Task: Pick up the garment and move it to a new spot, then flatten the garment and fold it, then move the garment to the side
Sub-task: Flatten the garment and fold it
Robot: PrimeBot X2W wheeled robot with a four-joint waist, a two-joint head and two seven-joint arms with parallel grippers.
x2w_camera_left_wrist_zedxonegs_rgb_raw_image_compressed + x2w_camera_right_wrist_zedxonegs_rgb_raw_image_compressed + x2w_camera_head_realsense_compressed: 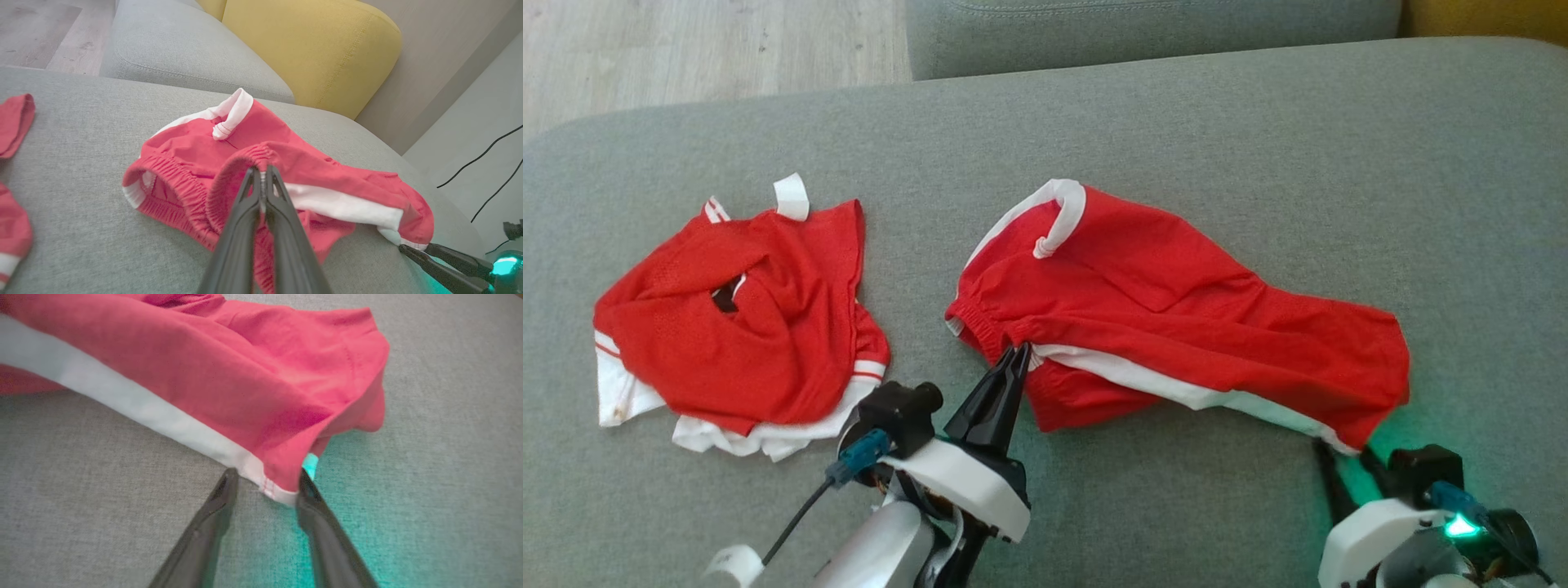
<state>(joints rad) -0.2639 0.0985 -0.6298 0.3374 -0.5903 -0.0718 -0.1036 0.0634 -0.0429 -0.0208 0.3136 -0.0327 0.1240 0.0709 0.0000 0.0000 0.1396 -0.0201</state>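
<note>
Red shorts [1176, 302] are lying on the sofa [1094, 122]; left pincer [1015, 353] is clamping their waistband [245, 157], right pincer [267, 479], jaws apart, is straddling their hem [278, 491].

Red shorts [1176, 302] with a white side stripe and white hem trim are spread, crumpled, across the grey sofa cushion [1176, 122]. The elastic waistband is turned to the left and the legs are trailed out to the right. One white-trimmed hem is curled over at the far edge. The gathered waistband is drawn up into a small peak where it is pinched by the closed left claw [1017, 353]. The near right hem corner is bracketed by the parted fingers of the right claw [267, 477].
</note>
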